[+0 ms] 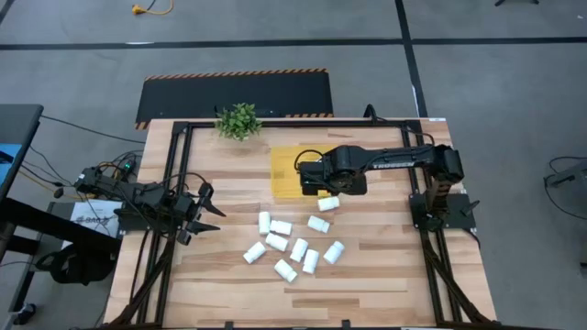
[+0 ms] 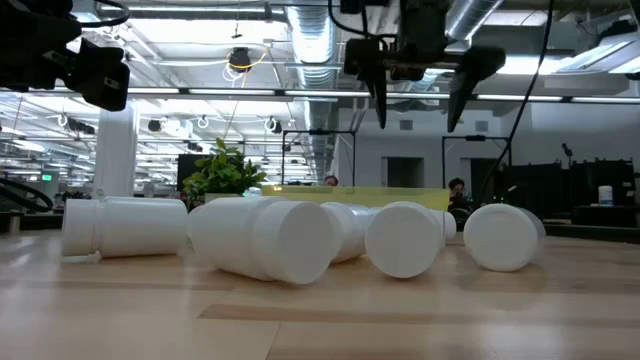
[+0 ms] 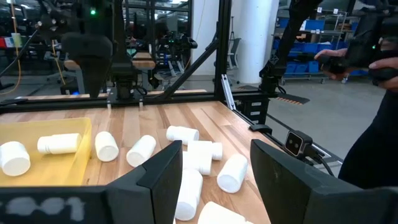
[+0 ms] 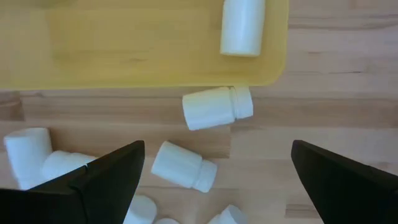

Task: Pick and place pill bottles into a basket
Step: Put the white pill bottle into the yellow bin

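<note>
While the right tool (image 1: 323,191) hangs spread and empty over the basket (image 1: 284,160), most pill bottles (image 1: 292,247) lie beside it on the desk (image 1: 385,275); light, rigid, slick, they probably suit a mid-body pinch. Left tool (image 1: 206,213) waits partly open.

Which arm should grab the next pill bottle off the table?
The right. Its open hand hovers over the yellow basket, right beside the nearest pill bottle. The left hand is partly open, parked at the table's left edge.
</note>
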Robot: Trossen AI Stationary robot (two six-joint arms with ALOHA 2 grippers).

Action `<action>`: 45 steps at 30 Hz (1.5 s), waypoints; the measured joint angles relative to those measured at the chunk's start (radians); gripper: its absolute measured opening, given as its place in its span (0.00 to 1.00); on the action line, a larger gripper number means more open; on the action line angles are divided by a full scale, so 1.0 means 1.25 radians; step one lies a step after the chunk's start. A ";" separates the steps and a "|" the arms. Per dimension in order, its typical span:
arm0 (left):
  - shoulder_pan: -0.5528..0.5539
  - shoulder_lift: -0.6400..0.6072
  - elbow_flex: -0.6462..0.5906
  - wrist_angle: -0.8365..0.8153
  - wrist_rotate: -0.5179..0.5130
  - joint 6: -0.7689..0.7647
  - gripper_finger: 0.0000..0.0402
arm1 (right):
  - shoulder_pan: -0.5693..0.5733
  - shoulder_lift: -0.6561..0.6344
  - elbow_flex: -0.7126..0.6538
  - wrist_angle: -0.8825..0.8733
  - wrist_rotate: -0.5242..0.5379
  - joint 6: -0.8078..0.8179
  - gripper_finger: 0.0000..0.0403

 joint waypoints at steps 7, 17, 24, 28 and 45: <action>0.000 0.000 0.000 0.000 0.000 0.000 0.44 | -0.007 0.043 -0.001 0.017 -0.012 -0.026 0.99; 0.000 0.000 0.000 0.000 0.000 0.000 0.44 | -0.006 0.080 0.000 0.040 -0.013 -0.026 0.99; 0.000 0.000 0.000 0.000 0.000 0.000 0.44 | -0.015 0.081 -0.001 0.038 0.008 -0.041 0.99; 0.000 0.000 0.000 0.000 0.000 0.000 0.44 | -0.021 0.081 -0.001 0.031 0.009 -0.045 0.99; 0.000 0.000 0.000 0.000 0.000 0.000 0.44 | -0.006 0.081 -0.001 0.037 0.004 -0.016 0.99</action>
